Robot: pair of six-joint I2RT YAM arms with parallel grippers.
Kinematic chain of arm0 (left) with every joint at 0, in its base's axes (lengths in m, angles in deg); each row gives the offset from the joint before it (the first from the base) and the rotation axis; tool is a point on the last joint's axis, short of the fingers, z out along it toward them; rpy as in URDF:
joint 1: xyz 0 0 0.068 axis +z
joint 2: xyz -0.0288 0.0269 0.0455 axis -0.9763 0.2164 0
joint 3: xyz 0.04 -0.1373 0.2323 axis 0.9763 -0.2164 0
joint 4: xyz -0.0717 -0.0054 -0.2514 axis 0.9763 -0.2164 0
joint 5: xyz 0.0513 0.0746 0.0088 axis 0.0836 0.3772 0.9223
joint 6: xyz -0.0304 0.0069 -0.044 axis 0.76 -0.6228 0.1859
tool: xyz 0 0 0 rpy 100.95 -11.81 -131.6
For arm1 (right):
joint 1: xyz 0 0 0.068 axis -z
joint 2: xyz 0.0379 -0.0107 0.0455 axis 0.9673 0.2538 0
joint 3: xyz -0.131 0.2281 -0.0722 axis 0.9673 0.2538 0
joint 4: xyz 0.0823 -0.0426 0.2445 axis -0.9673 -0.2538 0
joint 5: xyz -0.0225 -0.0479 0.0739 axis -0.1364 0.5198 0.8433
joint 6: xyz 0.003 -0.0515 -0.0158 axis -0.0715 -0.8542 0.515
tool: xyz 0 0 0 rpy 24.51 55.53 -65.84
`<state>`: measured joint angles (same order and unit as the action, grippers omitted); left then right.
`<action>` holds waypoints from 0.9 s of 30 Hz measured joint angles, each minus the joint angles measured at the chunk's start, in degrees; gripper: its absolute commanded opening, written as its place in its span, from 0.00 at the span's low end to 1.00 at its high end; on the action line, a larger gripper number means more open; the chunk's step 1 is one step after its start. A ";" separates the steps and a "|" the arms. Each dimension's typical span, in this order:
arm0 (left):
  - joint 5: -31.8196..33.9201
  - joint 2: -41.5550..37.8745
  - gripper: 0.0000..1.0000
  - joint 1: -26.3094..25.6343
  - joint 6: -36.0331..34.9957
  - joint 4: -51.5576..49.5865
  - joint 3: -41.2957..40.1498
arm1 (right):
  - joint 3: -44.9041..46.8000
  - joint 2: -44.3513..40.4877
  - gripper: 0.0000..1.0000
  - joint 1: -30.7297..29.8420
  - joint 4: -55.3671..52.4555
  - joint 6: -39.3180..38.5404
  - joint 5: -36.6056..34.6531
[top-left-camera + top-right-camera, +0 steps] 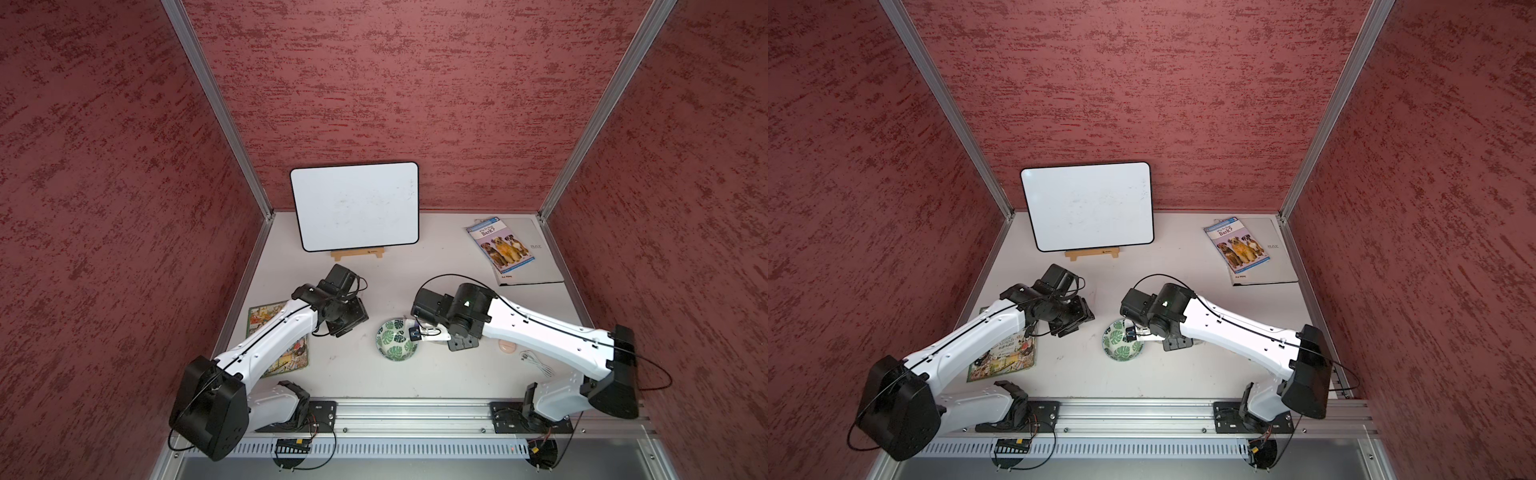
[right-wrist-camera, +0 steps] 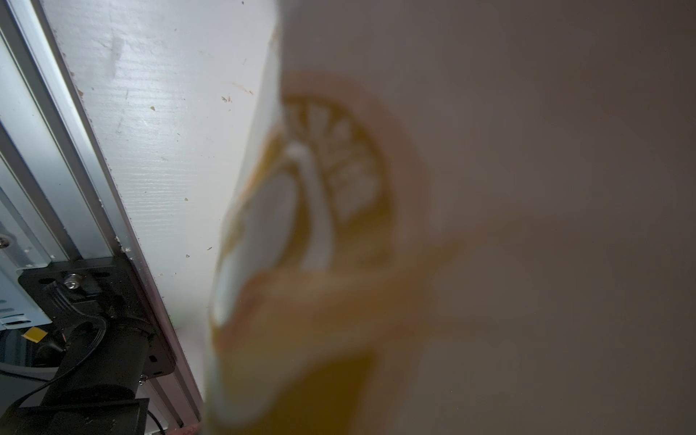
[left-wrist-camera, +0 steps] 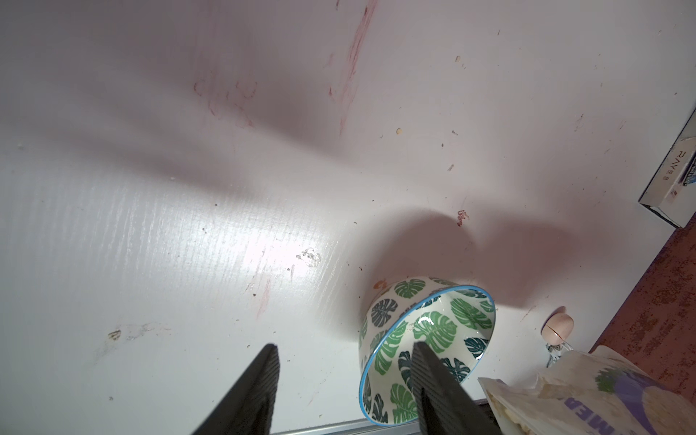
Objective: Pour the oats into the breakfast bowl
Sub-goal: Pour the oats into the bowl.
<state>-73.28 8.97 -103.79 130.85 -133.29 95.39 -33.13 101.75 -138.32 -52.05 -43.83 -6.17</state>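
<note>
The breakfast bowl [image 1: 395, 343] [image 1: 1121, 345], white with green leaves, stands mid-table and holds no oats in the left wrist view [image 3: 444, 324]. Just right of its rim hangs the oats bag [image 1: 432, 334] [image 3: 587, 395], tilted toward the bowl. My right gripper [image 1: 428, 330] is shut on it, fingers hidden under the wrist. The bag's gold seal [image 2: 320, 188] fills the right wrist view as a blur. My left gripper [image 1: 347, 322] [image 3: 345, 345] is open left of the bowl, with nothing between its fingers.
A whiteboard [image 1: 355, 205] on a wooden easel stands at the back. A dog book [image 1: 500, 245] lies on a grey folder at the back right. A picture book [image 1: 286, 345] lies under the left arm. A pink disc [image 1: 508, 345] and white cable [image 1: 536, 361] lie under the right arm.
</note>
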 measured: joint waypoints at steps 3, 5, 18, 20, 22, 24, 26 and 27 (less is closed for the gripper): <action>-0.39 0.00 0.59 0.46 -0.46 0.35 0.00 | -0.13 0.85 0.28 -1.49 0.11 0.33 -1.73; -0.83 0.00 0.59 0.81 -0.90 0.72 0.00 | -0.13 1.51 0.28 -2.16 -0.04 0.37 -2.60; -3.10 0.02 0.58 1.90 -3.15 2.43 -0.63 | -0.13 2.60 0.28 -4.48 0.33 0.33 -8.46; -3.41 0.24 0.58 2.03 -3.48 2.60 -0.66 | -0.13 2.64 0.28 -4.85 0.37 0.33 -8.96; -3.80 0.57 0.58 2.19 -3.72 2.67 -0.66 | -0.13 2.80 0.28 -5.25 0.46 0.31 -9.57; -4.15 0.72 0.58 2.40 -3.89 2.78 -0.66 | -0.13 3.02 0.28 -5.68 0.61 0.28 -10.25; -4.44 0.76 0.58 2.64 -4.09 3.04 -0.66 | -0.11 3.15 0.28 -6.08 0.90 0.24 -10.91; -4.50 0.76 0.58 2.78 -4.24 3.19 -0.66 | -0.11 3.17 0.28 -6.23 1.11 0.17 -11.26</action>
<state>-77.78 9.73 -101.01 126.61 -130.10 94.73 -33.23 104.92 -144.55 -50.93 -43.65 -17.43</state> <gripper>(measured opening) 0.581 0.551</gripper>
